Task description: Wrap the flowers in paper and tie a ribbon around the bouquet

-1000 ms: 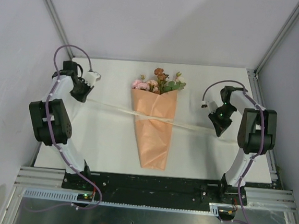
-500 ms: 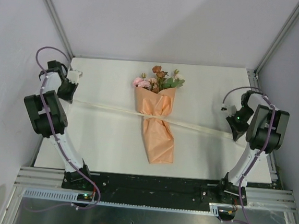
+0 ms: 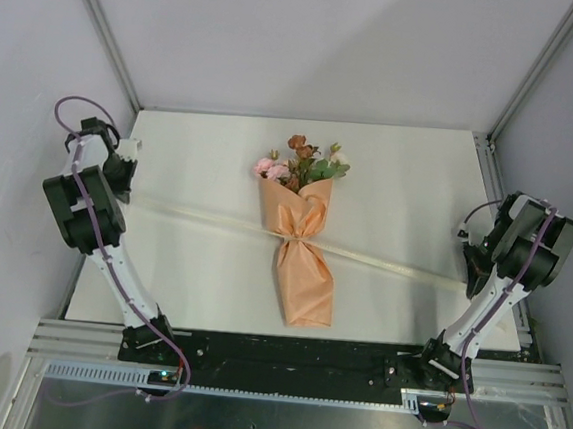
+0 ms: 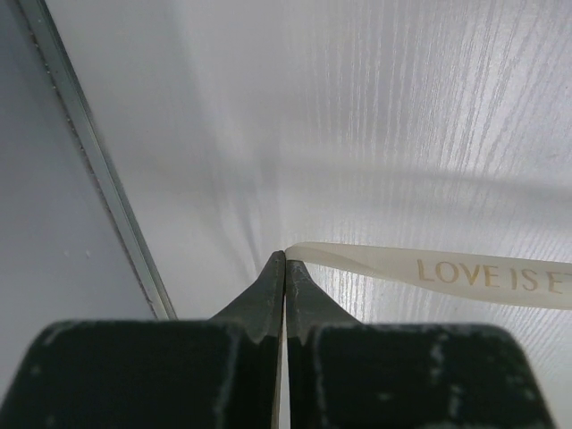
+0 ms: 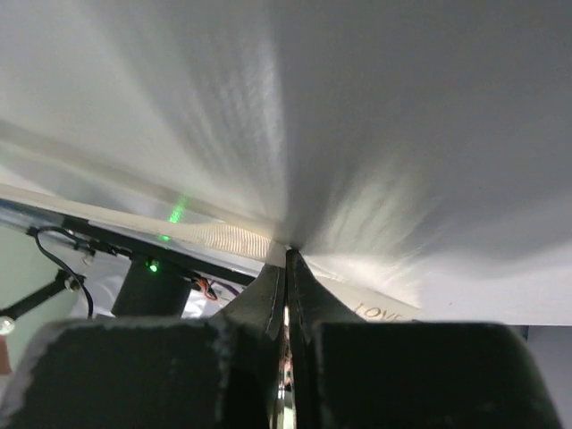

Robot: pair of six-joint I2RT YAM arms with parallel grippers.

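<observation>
The bouquet (image 3: 304, 246) lies mid-table, its peach-orange paper (image 3: 306, 281) pinched in at a waist, with the pink, rust and cream flowers (image 3: 301, 163) and green leaves at its far end. The cream ribbon (image 3: 196, 214) stretches taut across the table and cinches round that waist. My left gripper (image 3: 121, 175) (image 4: 284, 259) is at the far left edge, shut on the ribbon's left end (image 4: 429, 268), which bears gold lettering. At the far right edge my right gripper (image 3: 469, 281) (image 5: 288, 255) is shut on the ribbon's other end (image 5: 223, 237).
Grey walls and aluminium frame posts (image 3: 102, 28) close in the white table (image 3: 200, 287) on three sides. The table's metal edge strip (image 4: 98, 170) runs just beside the left fingers. The arm bases sit on a black rail (image 3: 284, 355) at the near edge.
Both grippers have pulled outward to the table's side edges, drawing the ribbon tight. The paper has cinched into a narrow waist and the bouquet has turned slightly.
</observation>
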